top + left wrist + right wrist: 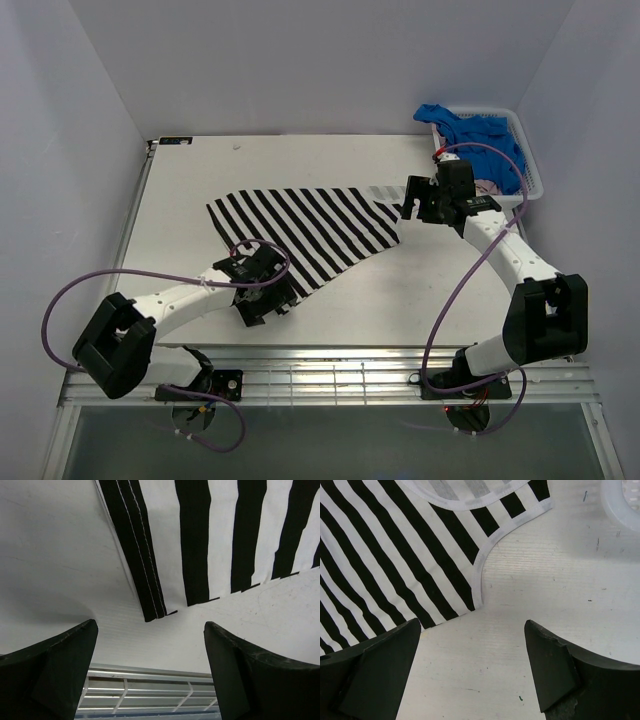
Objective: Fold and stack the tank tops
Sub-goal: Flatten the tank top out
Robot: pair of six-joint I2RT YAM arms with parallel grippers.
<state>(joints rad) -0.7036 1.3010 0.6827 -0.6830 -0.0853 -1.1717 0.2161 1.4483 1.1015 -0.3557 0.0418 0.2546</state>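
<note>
Striped tank top (300, 230) spread flat, blue top (480, 130) seen only overhead, left pincer (150, 630) and right pincer (472, 626) agape, empty.

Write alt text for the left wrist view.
A black-and-white striped tank top lies flat on a white table, its hemmed corner just ahead of the left gripper, whose dark jaws stand wide open and empty.

My top camera looks down from above and behind at the whole table (400, 300). Both wrist cameras hang close, facing down past their fingers (50, 675); all three share the striped top (300, 235).
</note>
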